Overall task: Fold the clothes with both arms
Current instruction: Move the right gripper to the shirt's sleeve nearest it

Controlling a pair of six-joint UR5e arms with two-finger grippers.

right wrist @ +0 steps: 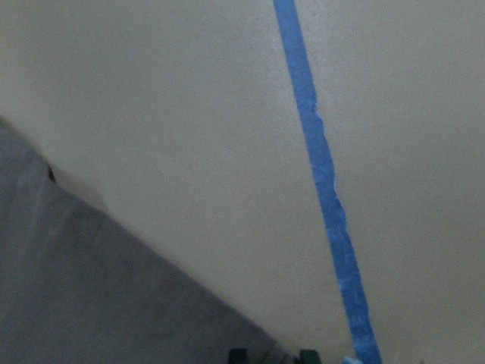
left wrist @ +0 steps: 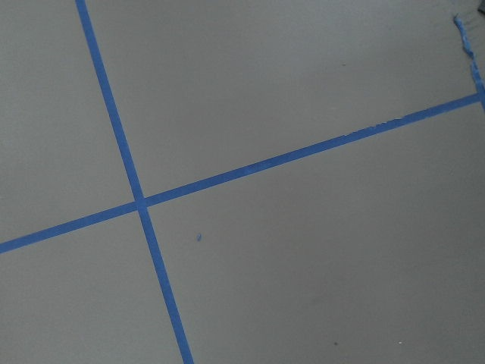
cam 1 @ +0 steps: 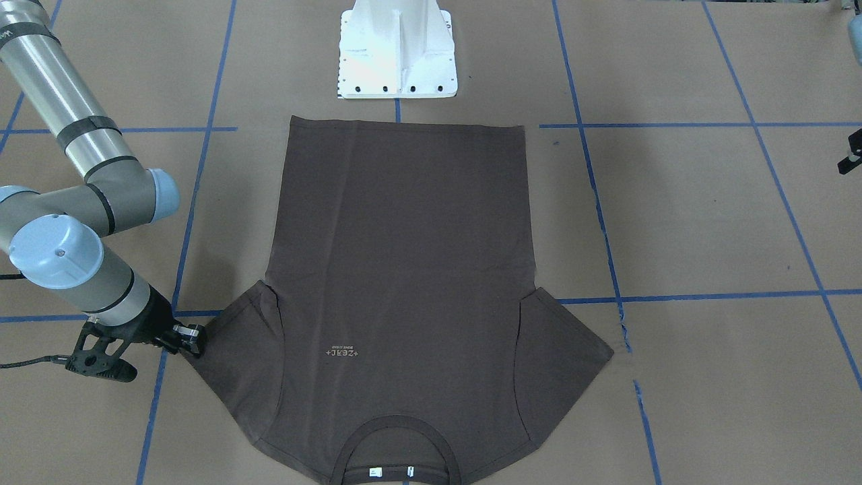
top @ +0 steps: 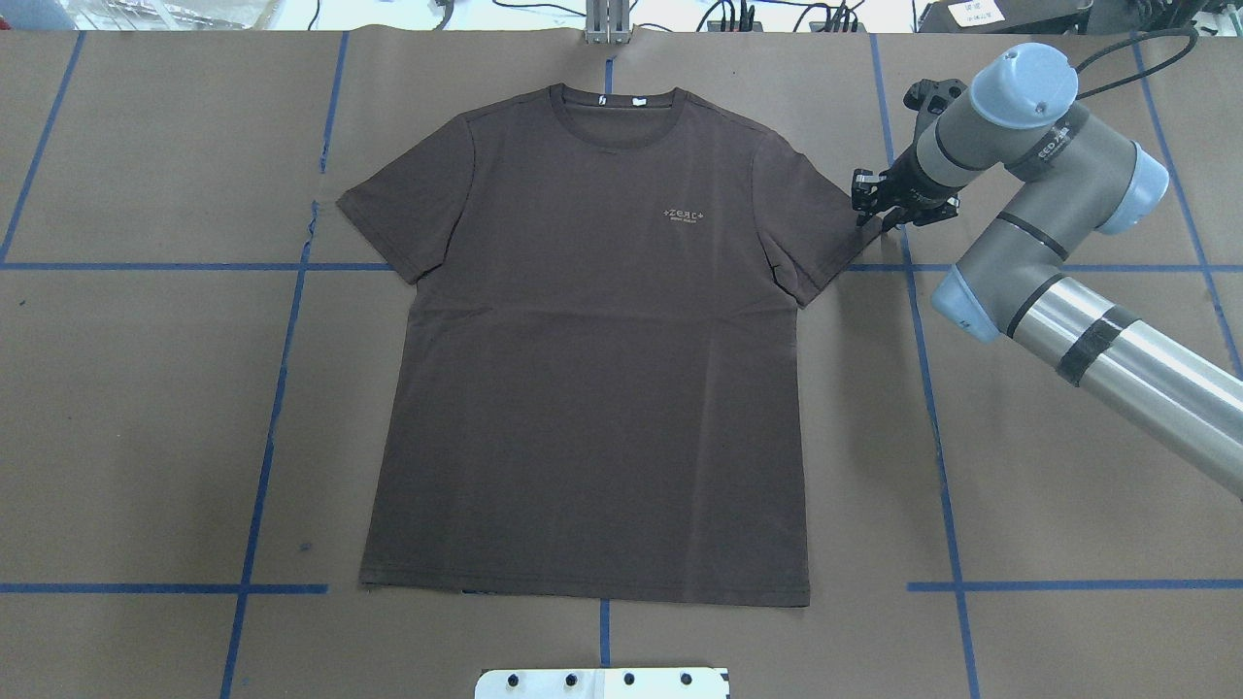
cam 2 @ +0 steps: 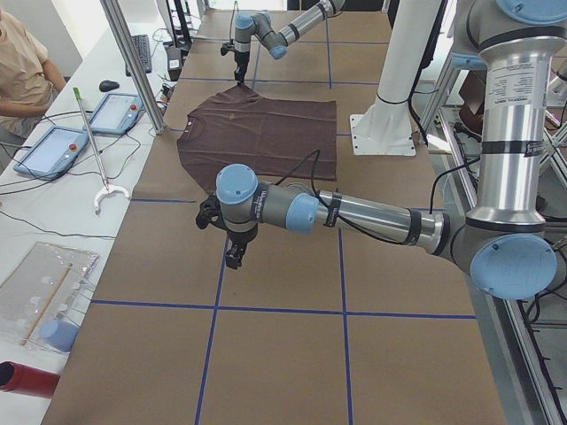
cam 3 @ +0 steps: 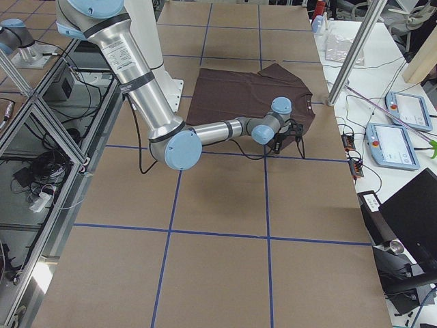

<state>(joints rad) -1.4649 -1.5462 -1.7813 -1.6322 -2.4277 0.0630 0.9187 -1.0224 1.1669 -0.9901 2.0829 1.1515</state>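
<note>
The dark brown T-shirt (top: 592, 388) lies flat and face up on the brown paper, collar (top: 621, 102) at the far side from the robot; it also shows in the front view (cam 1: 404, 269). My right gripper (top: 867, 212) sits low at the tip of the shirt's sleeve on the left in the front view (cam 1: 195, 340). In the right wrist view its fingertips (right wrist: 239, 354) stand apart beside the sleeve edge (right wrist: 91, 288), holding nothing. My left gripper (cam 2: 233, 258) hovers over bare paper, well away from the shirt; I cannot tell if it is open.
The white pedestal base (cam 1: 397, 54) stands just behind the shirt's hem. Blue tape lines (left wrist: 140, 205) cross the paper. Beyond the table's far edge are tablets (cam 2: 113, 112), a metal post (cam 2: 133, 62) and a seated person (cam 2: 22, 71).
</note>
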